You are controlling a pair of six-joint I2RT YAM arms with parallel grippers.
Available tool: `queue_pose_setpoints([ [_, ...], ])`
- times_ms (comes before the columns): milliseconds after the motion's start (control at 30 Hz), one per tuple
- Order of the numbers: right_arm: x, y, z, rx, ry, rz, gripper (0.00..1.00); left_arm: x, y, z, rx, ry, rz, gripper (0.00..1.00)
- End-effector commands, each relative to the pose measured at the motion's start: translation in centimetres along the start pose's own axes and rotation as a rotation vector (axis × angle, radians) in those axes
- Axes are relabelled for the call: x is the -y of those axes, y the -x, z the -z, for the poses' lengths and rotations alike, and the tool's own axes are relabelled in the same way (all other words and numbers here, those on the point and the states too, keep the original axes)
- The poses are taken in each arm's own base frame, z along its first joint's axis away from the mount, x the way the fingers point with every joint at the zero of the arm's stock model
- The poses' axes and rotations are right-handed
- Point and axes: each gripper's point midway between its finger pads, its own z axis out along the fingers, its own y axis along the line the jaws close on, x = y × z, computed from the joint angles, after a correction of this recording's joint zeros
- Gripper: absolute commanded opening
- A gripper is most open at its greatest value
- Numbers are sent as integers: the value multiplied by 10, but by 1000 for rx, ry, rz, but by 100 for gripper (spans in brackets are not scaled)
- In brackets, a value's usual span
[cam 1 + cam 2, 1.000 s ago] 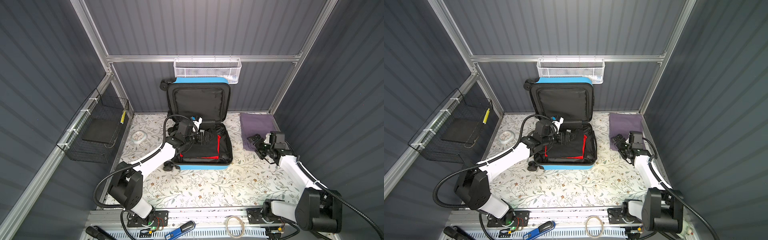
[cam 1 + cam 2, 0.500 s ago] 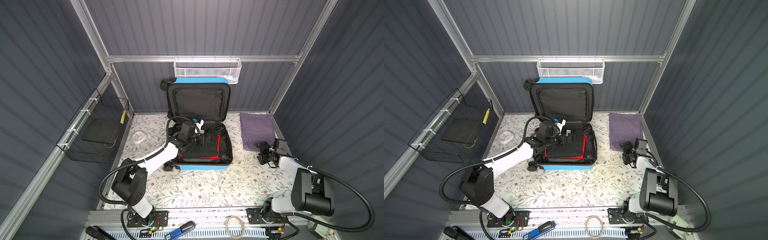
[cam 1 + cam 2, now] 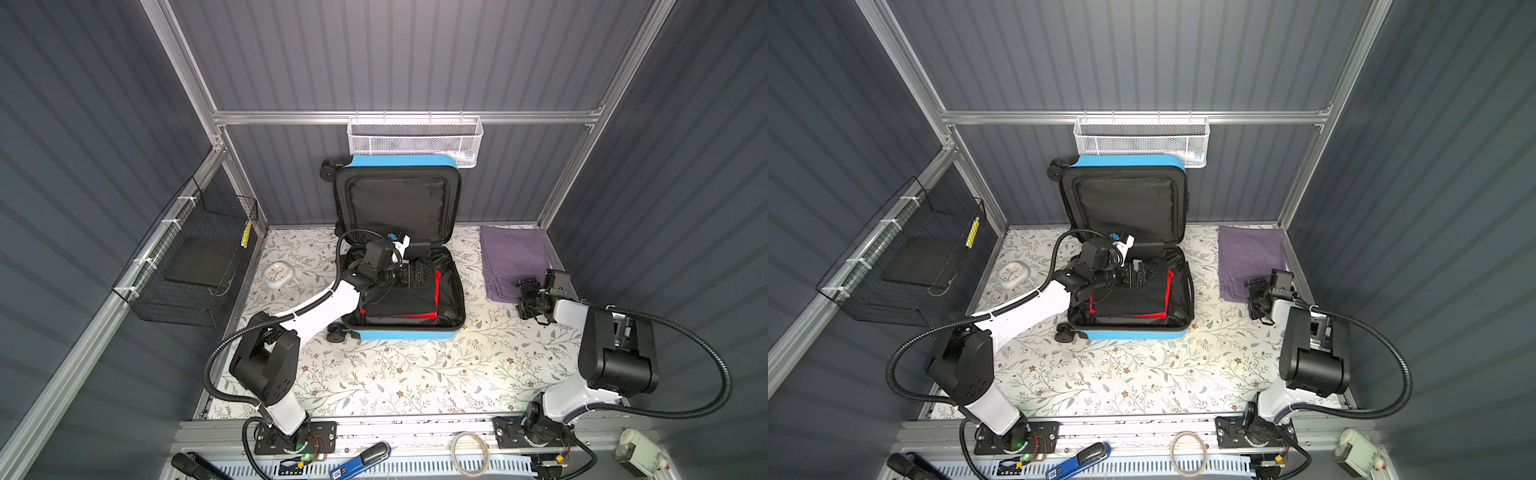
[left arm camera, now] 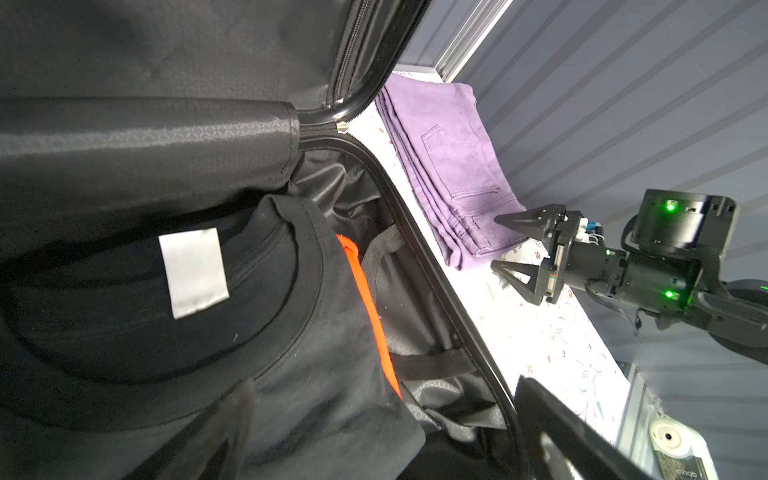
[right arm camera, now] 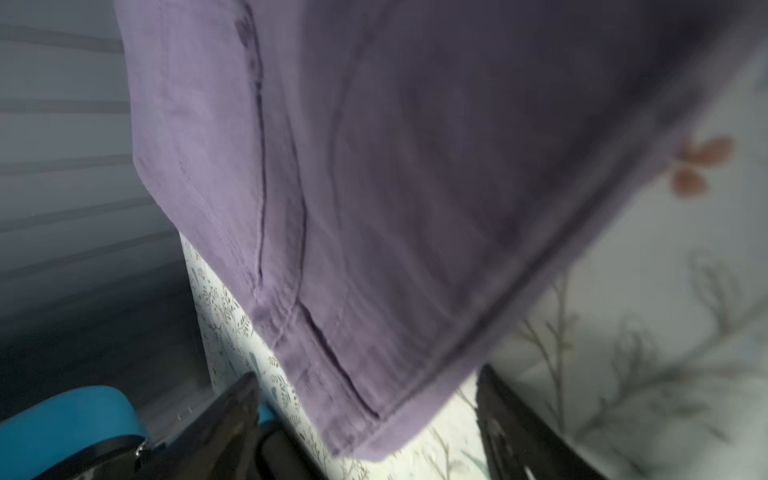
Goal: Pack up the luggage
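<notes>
**Open suitcase at mid-table, both grippers spread**

Nearest, on the white floral table cover (image 3: 395, 374): the small bright blue hard-shell suitcase (image 3: 399, 334), lying open at mid-table with its black-lined lid propped upright toward the back wall. Reaches into the lower shell with the left gripper (image 3: 419, 274), jaws spread wide and gripping nothing, just above a folded black T-shirt (image 4: 324, 374) (white neck tag showing) with an orange-red garment (image 4: 365, 291) tucked beside it. Over to the right, holds the right gripper (image 4: 496, 242) at the near corner of the folded purple denim trousers (image 3: 513, 257), jaws apart, one finger over the cloth and one beside it above the table; contact hard to judge. Left of the case, a small pale round clock (image 3: 276, 274). Farthest, a black wire basket (image 3: 178, 309) on the left wall and a white mesh basket (image 3: 415, 143) on the back rail.
</notes>
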Motion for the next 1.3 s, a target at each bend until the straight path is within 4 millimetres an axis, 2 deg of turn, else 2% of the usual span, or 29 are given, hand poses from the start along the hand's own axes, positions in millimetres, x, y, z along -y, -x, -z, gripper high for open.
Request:
queue_pose_setpoints([
  [0,15,7,-14,21,-51,-18,77,8,4,-5,-8,-24,-16,100],
  [167,15,7,-27,5,-35,-16,51,5,3,-8,-15,-15,-16,100],
  [233,15,7,-28,6,-26,-13,37,5,2,-10,-18,-14,-14,100],
  [367,11,4,-25,-10,8,-11,11,5,2,-11,-18,-17,-8,100],
  [467,3,2,-16,-20,49,-4,0,7,3,-11,-17,-25,-6,100],
  [533,-1,1,-7,-13,70,3,0,8,5,-9,-15,-29,-4,100],
  [633,-6,-11,9,-53,106,11,0,13,8,-5,-11,-41,-9,100],
  [767,6,-29,27,-89,110,8,0,23,11,1,-6,-56,-19,100],
  [933,36,-58,53,-145,77,26,0,47,6,1,-30,-78,-63,100],
  [1067,74,-68,81,-111,-30,57,0,69,-5,-4,-66,-100,-111,100],
  [1133,87,-74,97,-98,-51,66,0,88,4,-4,-49,-128,-142,100],
  [1233,102,-83,114,-97,-80,75,0,106,0,-12,-66,-155,-186,100],
  [1267,110,-80,119,-64,-113,77,0,111,-1,-16,-76,-165,-195,100],
])
